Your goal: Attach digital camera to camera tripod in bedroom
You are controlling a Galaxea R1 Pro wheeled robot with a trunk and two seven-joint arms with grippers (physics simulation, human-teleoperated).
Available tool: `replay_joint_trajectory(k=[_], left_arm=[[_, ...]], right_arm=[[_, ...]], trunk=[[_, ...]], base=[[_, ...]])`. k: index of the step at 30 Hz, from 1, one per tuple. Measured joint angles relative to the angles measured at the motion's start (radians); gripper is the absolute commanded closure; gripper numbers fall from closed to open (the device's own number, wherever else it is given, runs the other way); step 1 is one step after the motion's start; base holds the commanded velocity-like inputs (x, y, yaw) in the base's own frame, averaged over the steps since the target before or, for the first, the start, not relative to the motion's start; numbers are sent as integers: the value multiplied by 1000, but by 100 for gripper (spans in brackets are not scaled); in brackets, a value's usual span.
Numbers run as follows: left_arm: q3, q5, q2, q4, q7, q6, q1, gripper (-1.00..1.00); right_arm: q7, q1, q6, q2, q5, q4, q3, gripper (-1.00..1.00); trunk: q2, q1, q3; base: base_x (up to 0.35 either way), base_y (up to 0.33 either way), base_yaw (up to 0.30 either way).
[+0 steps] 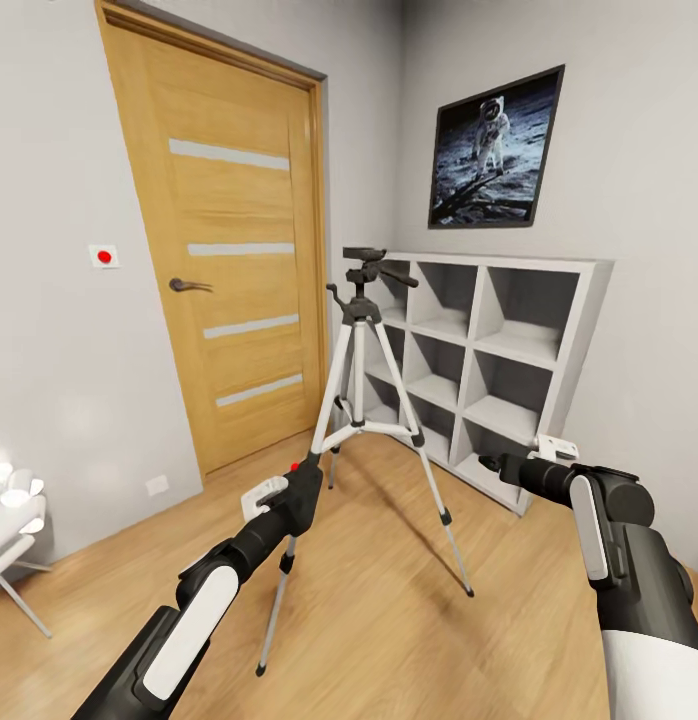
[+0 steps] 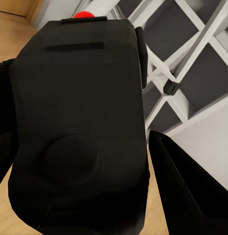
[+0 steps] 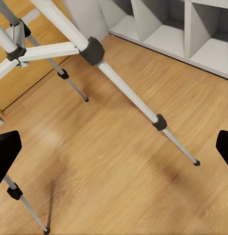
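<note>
Left gripper [image 2: 84, 147]: clamps the black boxy camera [image 2: 77, 127], red dot on top.
Tripod [image 1: 364, 400]: 12 o'clock, legs spread on bare wood floor [image 3: 124, 147], shelves [image 1: 489, 360] behind.
Right gripper [image 3: 114, 147]: fingers wide apart, empty.

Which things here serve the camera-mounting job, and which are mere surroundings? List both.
For the job:
- digital camera, held in the left claw
- camera tripod, standing on the wood floor

Just surroundings:
- wooden door
- white cube shelves
- astronaut picture
- wall switch with red dot
</note>
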Motion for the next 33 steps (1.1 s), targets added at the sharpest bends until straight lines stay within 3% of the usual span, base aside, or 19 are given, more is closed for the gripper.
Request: replay_joint_trajectory(k=[33], left_arm=[[1, 0, 0, 11, 1, 0, 0, 100]], right_arm=[[0, 0, 2, -1, 0, 0, 1, -100]], trunk=[[231, -127, 103]], base=[[0, 0, 0]])
